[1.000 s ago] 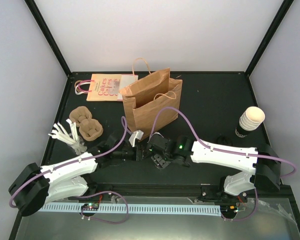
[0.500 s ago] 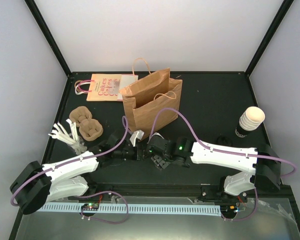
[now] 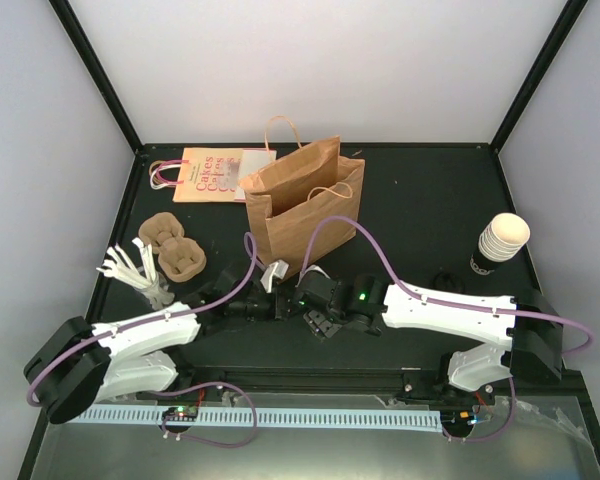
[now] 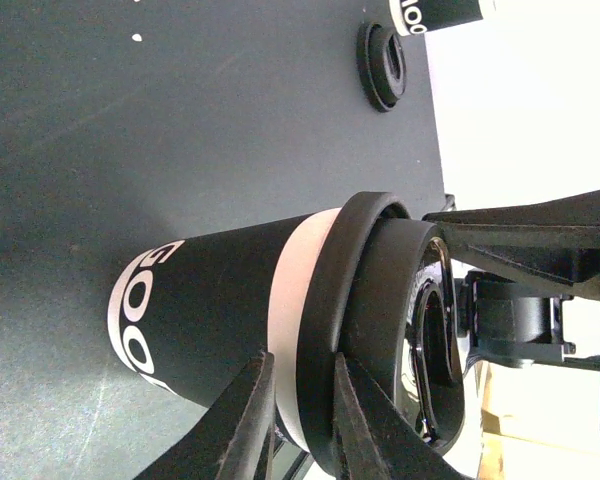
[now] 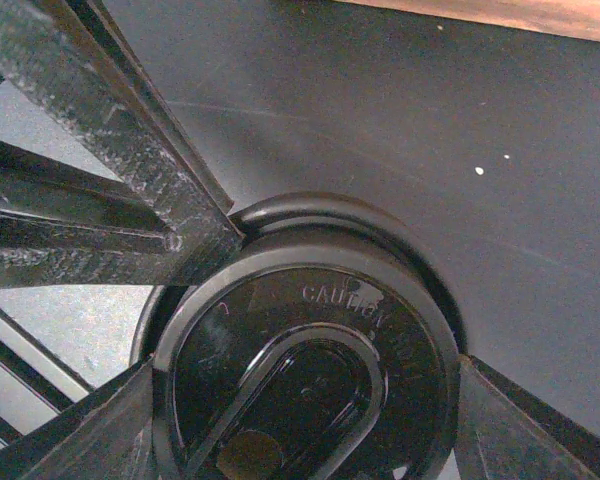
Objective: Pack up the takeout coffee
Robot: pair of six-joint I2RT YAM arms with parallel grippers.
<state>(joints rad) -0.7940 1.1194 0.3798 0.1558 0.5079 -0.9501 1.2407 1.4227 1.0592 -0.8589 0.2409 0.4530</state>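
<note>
Right wrist: right claw [image 5: 302,410] clamps black-lidded black paper cup [image 4: 210,300] at the lid; left claw [image 4: 302,368], nearly closed, straddles its rim, grip unclear.

Counted on the table [image 3: 420,200]: one lidded takeout coffee [image 4: 210,300] between the fingers [image 5: 525,440], one loose black lid [image 4: 382,65], one cup stack [image 3: 502,243], one pulp tray [image 3: 165,230] [image 3: 183,262], one brown bag [image 3: 290,205], one flat printed bag [image 3: 212,175].

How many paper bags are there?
2. A brown bag stands open in the middle; a flat printed bag with pink handles lies behind it, to the left. I see no others.
</note>
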